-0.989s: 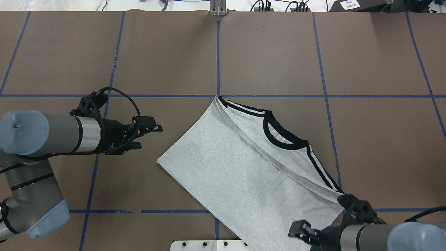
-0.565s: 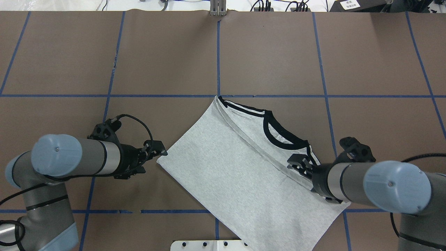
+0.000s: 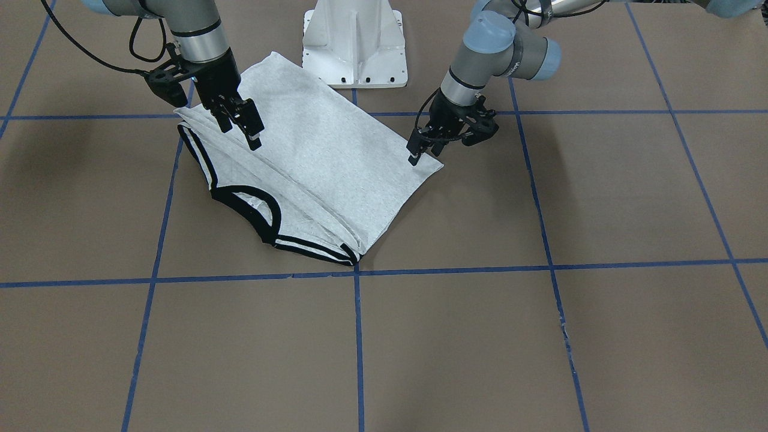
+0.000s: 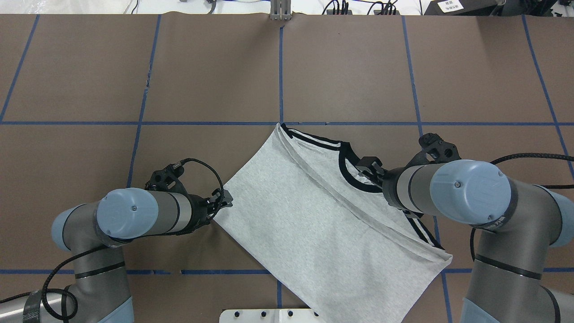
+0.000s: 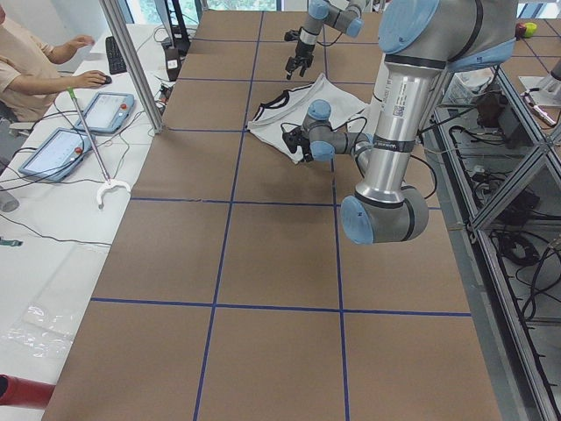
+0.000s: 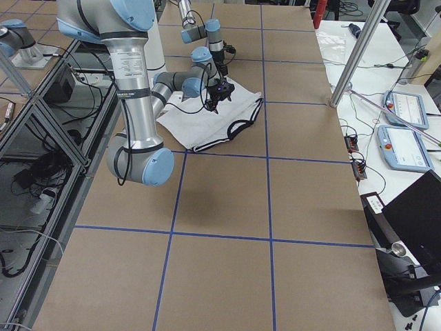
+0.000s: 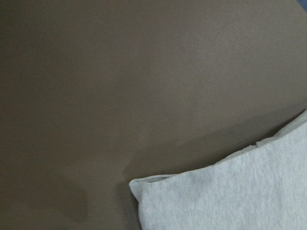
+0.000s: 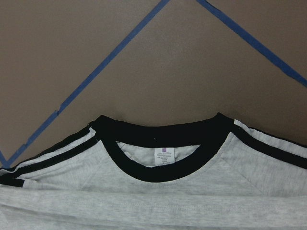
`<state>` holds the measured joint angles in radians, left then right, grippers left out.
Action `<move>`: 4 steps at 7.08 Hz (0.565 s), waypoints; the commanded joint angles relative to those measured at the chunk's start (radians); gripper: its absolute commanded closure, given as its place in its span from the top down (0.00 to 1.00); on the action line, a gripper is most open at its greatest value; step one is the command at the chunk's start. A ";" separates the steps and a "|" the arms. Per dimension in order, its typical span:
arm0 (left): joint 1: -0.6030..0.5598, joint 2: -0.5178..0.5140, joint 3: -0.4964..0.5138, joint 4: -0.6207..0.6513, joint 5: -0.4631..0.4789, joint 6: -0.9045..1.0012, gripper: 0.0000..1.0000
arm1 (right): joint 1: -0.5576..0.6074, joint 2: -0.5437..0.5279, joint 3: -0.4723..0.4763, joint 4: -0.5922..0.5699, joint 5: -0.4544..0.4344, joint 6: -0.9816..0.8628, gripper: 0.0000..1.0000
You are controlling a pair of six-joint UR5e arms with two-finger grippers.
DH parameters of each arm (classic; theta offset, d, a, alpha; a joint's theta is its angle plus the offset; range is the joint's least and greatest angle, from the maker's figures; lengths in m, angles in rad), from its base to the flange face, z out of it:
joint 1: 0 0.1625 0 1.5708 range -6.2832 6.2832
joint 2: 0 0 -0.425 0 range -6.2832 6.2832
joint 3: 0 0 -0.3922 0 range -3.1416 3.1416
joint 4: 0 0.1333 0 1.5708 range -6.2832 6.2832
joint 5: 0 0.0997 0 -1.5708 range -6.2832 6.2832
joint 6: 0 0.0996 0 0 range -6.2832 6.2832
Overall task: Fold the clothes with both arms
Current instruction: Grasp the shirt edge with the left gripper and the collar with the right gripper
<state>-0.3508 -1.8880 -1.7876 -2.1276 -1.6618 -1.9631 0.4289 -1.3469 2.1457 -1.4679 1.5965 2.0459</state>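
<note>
The grey T-shirt (image 4: 314, 215) lies folded lengthwise and set diagonally on the brown table, front side up, with no print showing. Its black collar (image 4: 358, 177) points toward the far right. It also shows in the front view (image 3: 324, 162). My left gripper (image 4: 223, 202) (image 3: 422, 153) hangs low at the shirt's left corner, open, holding nothing. The left wrist view shows that corner (image 7: 144, 187) and no fingers. My right gripper (image 4: 370, 169) (image 3: 241, 133) hovers over the shirt beside the collar, open and empty. The right wrist view shows the collar (image 8: 158, 139).
The white pedestal base (image 3: 354, 42) stands just behind the shirt's near edge. Blue tape lines (image 4: 281, 80) grid the table. An operator (image 5: 26, 61) sits at a side desk with tablets, beside a metal pole (image 5: 131, 66). Cables lie along the far table edge (image 4: 358, 9).
The left gripper has swung in to the shirt's left corner. The right gripper has moved from the shirt's near right hem, across the sleeve, up to the collar. The shirt has not moved.
</note>
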 commanded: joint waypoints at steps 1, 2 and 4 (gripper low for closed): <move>-0.002 0.001 0.001 0.001 0.007 -0.002 0.53 | 0.002 0.008 -0.018 -0.003 -0.012 0.000 1.00; -0.011 0.001 -0.012 0.001 0.007 -0.002 0.17 | 0.001 0.009 -0.018 -0.003 -0.013 0.000 1.00; -0.048 0.001 -0.007 0.001 0.007 0.015 0.00 | 0.001 0.009 -0.020 -0.003 -0.012 0.000 1.00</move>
<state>-0.3746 -1.8869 -1.7954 -2.1267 -1.6553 -1.9544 0.4298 -1.3381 2.1279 -1.4710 1.5846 2.0463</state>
